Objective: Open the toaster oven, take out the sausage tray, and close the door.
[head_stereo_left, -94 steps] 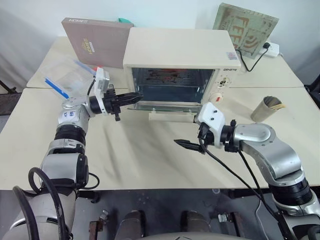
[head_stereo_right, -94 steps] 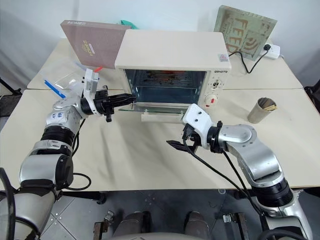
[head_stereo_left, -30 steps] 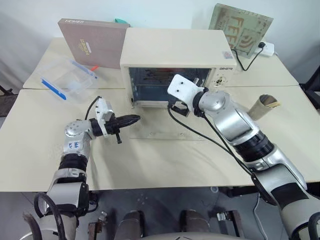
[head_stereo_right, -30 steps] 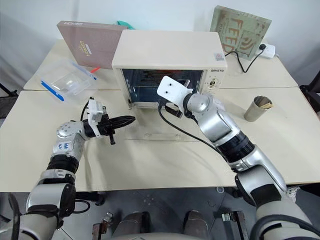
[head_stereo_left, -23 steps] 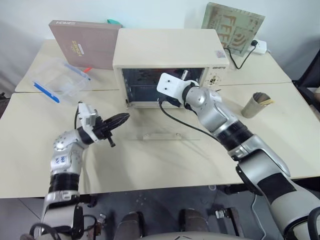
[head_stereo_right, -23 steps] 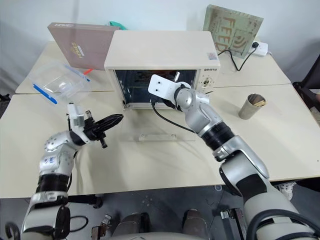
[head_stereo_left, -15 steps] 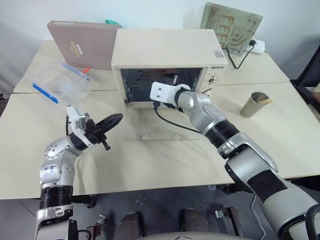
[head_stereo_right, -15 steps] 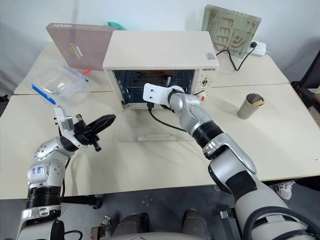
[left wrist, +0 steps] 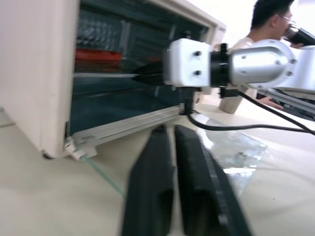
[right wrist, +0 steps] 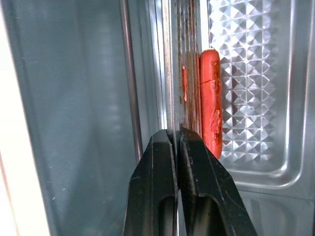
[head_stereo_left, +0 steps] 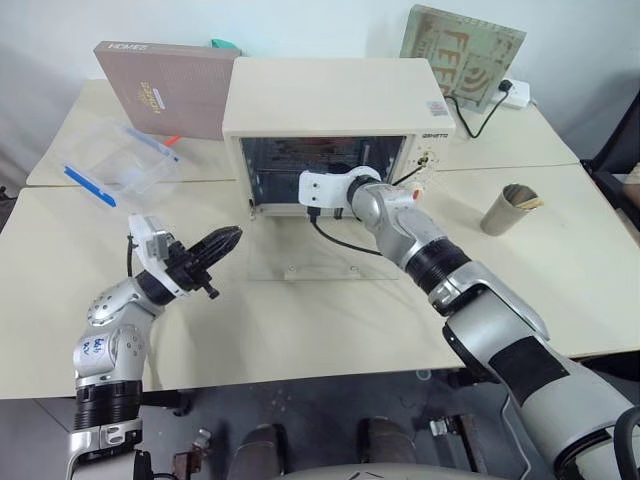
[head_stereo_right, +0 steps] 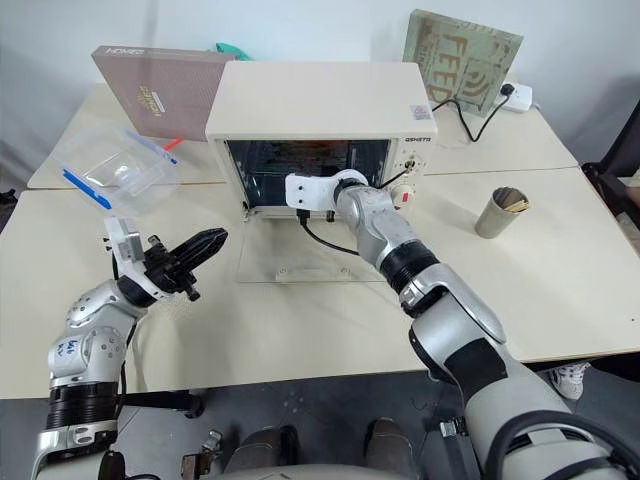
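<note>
Both arms are built of silver-grey metal segments joined by black ribbed collars. The right arm (head_stereo_left: 480, 310) carries a white boxy wrist housing (head_stereo_left: 322, 190) with dark screws, and a black cable loops from it. The left arm (head_stereo_left: 105, 345) has blue handwritten marks on its silver forearm, a small white wrist block and tapered black fingers (head_stereo_left: 215, 243).

The right gripper (right wrist: 174, 140) and its arm fill the toaster oven (head_stereo_left: 330, 95) mouth; the lowered door (head_stereo_left: 325, 262) lies beneath. Bare table (head_stereo_left: 300, 330) surrounds the left gripper (head_stereo_left: 222, 240).
</note>
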